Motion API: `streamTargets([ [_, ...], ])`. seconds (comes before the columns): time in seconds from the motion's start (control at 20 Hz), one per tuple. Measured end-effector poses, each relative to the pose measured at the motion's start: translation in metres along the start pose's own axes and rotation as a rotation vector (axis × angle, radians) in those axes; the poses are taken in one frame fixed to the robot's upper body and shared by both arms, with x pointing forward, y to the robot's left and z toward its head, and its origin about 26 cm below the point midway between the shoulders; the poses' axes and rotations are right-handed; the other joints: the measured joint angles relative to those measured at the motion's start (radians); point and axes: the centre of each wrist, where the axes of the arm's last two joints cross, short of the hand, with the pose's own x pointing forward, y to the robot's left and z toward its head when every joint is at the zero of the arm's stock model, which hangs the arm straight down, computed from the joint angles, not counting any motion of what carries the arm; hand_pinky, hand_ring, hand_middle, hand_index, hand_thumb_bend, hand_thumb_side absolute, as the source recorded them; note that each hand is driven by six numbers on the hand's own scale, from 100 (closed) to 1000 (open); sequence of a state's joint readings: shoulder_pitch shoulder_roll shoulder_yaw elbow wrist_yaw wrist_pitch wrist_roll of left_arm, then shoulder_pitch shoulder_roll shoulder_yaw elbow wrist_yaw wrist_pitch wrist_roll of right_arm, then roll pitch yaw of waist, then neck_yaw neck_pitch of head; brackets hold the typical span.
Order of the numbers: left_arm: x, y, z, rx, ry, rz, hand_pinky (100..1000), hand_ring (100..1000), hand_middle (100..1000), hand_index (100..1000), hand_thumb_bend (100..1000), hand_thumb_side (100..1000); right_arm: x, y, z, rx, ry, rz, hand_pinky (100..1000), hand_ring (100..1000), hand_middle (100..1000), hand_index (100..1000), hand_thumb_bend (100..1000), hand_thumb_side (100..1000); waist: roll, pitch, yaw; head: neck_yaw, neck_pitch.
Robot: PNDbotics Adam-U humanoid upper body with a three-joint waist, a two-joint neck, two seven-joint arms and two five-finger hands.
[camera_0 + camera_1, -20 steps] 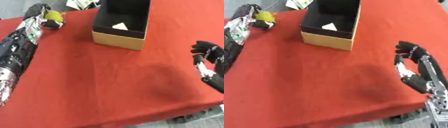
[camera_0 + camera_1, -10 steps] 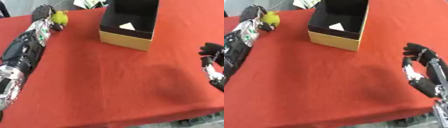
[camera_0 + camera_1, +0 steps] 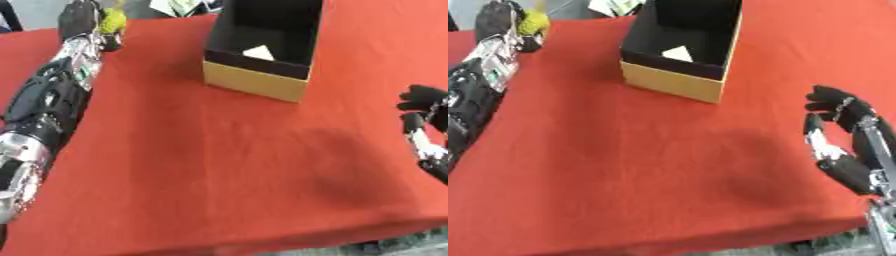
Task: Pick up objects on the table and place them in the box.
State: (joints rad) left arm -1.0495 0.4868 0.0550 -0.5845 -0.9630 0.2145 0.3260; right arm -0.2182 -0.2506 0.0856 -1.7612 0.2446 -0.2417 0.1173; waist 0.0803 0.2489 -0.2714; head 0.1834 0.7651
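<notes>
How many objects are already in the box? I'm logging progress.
1: a small white piece on the floor of the box. The near wall may hide more.

My two head eyes look steeply down on the red table [image 3: 219,165], close in; both views share the box [image 3: 677,84].

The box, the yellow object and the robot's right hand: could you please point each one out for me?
box [image 3: 255,84]: left eye view, on its tan front wall.
yellow object [image 3: 112,20]: left eye view, on its visible yellow surface beside the left hand.
right hand [image 3: 843,165]: right eye view, on the palm.
</notes>
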Motion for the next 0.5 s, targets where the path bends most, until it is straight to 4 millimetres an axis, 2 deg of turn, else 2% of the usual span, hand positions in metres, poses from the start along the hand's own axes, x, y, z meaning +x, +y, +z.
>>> streamTargets([
  [0.25,0.022,0.038,-0.011,0.093,-0.134,0.105,486,415,371,517,148,100,-0.002,0.0,0.003,-0.001,0.011,-0.001,697,747,741,862,100,509,-0.002,-0.008,0.012,-0.008,0.0],
  [0.5,0.055,0.06,-0.007,0.097,-0.328,0.188,501,428,388,534,186,100,-0.003,0.0,0.003,0.0,0.013,-0.002,697,747,740,861,100,510,-0.002,-0.01,0.01,-0.011,0.0],
])
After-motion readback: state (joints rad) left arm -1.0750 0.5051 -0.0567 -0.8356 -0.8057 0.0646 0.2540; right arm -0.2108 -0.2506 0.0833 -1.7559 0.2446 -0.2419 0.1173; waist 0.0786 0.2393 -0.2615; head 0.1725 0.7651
